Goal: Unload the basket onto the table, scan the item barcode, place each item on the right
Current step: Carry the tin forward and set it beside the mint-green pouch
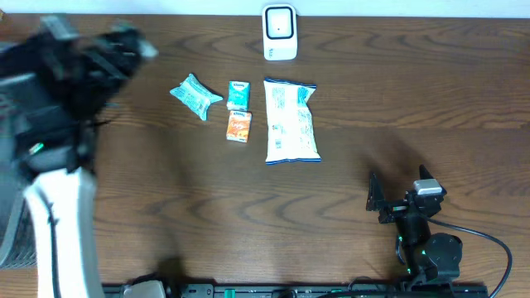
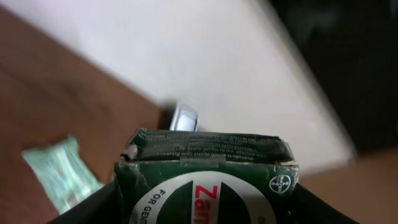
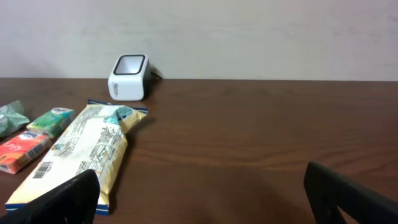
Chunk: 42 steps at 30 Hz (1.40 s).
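Note:
A dark green carton [image 2: 211,162] with a white oval label and red letters fills the left wrist view. My left gripper [image 2: 202,208] is shut on it, one black finger on each side. Behind the carton's top edge a small pale device [image 2: 185,117] shows, blurred. From above, the left arm [image 1: 74,74] is a raised blur at the far left, and the carton cannot be made out there. The white barcode scanner [image 1: 280,33] stands at the table's back edge, also in the right wrist view [image 3: 129,76]. My right gripper [image 1: 389,200] rests low near the front right, open and holding nothing [image 3: 202,199].
In a row mid-table lie a crinkled teal packet [image 1: 195,96], a teal tissue pack [image 1: 238,94], an orange pack [image 1: 238,126] and a long white snack bag [image 1: 291,121]. The snack bag [image 3: 81,152] lies left of the right gripper.

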{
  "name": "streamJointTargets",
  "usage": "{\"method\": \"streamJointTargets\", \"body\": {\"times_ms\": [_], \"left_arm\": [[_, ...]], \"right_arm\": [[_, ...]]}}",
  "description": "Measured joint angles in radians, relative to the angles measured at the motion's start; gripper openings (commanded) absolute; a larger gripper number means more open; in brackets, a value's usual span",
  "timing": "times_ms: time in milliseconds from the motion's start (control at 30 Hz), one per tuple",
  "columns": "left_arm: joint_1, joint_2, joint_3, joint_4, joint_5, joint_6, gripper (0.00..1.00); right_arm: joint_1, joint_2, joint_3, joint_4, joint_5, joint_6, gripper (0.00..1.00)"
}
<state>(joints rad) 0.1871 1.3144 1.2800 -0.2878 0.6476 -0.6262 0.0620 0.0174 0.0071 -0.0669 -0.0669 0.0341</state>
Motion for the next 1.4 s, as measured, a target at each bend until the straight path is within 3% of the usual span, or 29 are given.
{"method": "streamJointTargets", "body": {"times_ms": [233, 400, 600, 933, 967, 1033, 1133, 1400], "left_arm": [[-0.254, 0.204, 0.0, -0.159, -0.149, 0.171, 0.67], [-0.347, 0.324, 0.0, -0.267, -0.319, 0.275, 0.67], [-0.392, 0.449, 0.0, -0.301, -0.511, 0.39, 0.67], [-0.392, 0.553, 0.0, -0.34, -0.629, 0.441, 0.68], [-0.392, 0.555, 0.0, -0.342, -0.632, 0.443, 0.82], [-0.392, 0.556, 0.0, -0.349, -0.636, 0.448, 0.93], [-0.392, 0.556, 0.0, -0.363, -0.642, 0.449, 0.99], [-0.385, 0.552, 0.0, -0.373, -0.648, 0.448, 0.99]], "right_arm": [[0.0, 0.0, 0.0, 0.0, 0.0, 0.0, 0.99], [0.0, 0.0, 0.0, 0.0, 0.0, 0.0, 0.99], [0.0, 0.0, 0.0, 0.0, 0.0, 0.0, 0.99], [0.0, 0.0, 0.0, 0.0, 0.0, 0.0, 0.99], [0.0, 0.0, 0.0, 0.0, 0.0, 0.0, 0.99], [0.0, 0.0, 0.0, 0.0, 0.0, 0.0, 0.99], [0.0, 0.0, 0.0, 0.0, 0.0, 0.0, 0.99], [0.0, 0.0, 0.0, 0.0, 0.0, 0.0, 0.99]]}}
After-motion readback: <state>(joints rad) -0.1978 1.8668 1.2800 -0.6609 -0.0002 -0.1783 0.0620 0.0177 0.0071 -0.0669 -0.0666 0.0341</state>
